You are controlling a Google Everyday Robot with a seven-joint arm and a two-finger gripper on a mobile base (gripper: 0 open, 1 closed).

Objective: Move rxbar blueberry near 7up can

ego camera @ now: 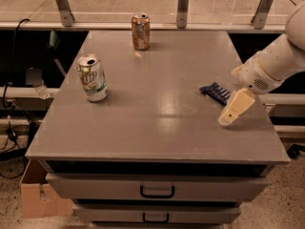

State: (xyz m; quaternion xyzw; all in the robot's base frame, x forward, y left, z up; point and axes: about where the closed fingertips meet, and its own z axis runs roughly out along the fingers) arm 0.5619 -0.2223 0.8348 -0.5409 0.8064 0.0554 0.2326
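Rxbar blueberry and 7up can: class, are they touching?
Apart. The camera view shows bare tabletop between the rxbar blueberry and 7up can; the end effector is beside the bar.

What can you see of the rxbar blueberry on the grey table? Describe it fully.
The rxbar blueberry is a flat, oblong, dark navy wrapper with pale stripes, lying angled on the grey table near its right edge. The gripper hangs in front of its right end and hides it; whether they touch cannot be told. The 7up can stands far across the table.
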